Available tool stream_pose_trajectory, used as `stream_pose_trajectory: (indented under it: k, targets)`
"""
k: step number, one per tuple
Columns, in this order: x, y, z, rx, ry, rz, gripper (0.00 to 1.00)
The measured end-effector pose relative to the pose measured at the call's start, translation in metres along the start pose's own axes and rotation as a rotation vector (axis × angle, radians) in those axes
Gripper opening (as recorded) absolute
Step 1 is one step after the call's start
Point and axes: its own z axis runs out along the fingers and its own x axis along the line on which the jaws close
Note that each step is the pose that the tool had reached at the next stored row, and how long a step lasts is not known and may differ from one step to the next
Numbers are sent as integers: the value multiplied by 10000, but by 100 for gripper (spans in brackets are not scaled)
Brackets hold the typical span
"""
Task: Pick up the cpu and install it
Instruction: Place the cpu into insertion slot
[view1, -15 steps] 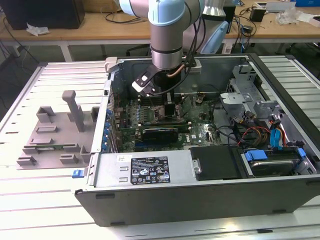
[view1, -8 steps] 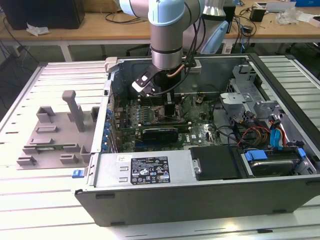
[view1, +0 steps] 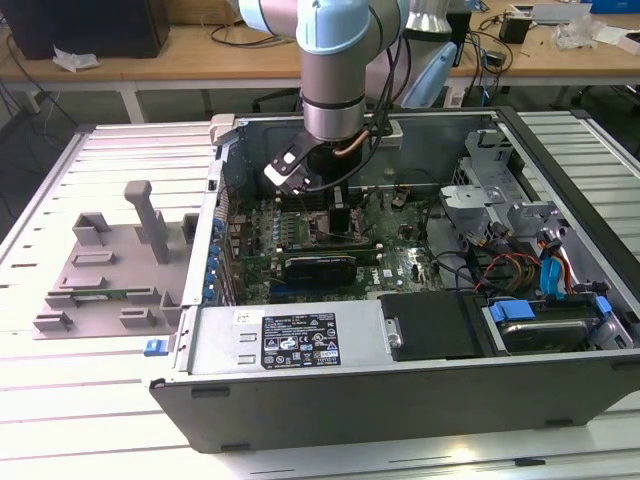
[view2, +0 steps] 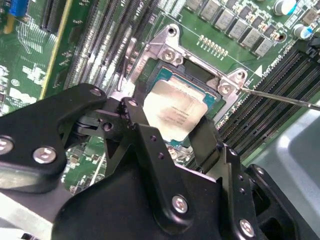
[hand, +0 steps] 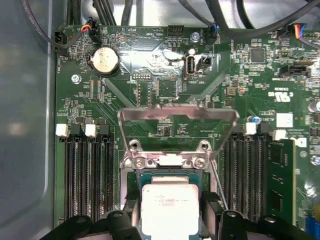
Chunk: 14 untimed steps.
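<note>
The cpu (view2: 175, 111), a small silver square chip, sits between my gripper's (view2: 172, 127) black fingers, which stand part open at two of its opposite edges. It is right at the open motherboard socket (view2: 169, 50), whose teal bed shows around its edges; I cannot tell whether it rests in the bed. In the first wrist view the cpu (hand: 170, 206) lies within the socket's metal frame (hand: 165, 162), and the load plate (hand: 177, 116) stands raised. In the exterior view the gripper (view1: 330, 205) reaches down into the open computer case (view1: 400, 400), over the green motherboard (view1: 400, 265).
Dark memory slots (hand: 87, 175) flank the socket on both sides. The thin socket lever (view2: 280, 98) sticks out beside the frame. A grey plastic tray (view1: 110, 265) with upright blocks lies outside the case at the exterior view's left. Drive cage and cables (view1: 520, 250) fill the case's right.
</note>
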Motion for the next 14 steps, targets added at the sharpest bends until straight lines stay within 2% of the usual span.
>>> stream_pose_trajectory:
  k: [2, 5, 8, 13, 14]
  targets:
    - [-3, -1, -5, 8, -16, -1, 61]
    - [-5, 1, -65, 8, -17, 0, 61]
    - [-8, 6, -191, 8, -18, 0, 61]
    - [-9, 11, -302, 9, -18, -2, 61]
    - [-10, 13, -343, 9, -18, -2, 61]
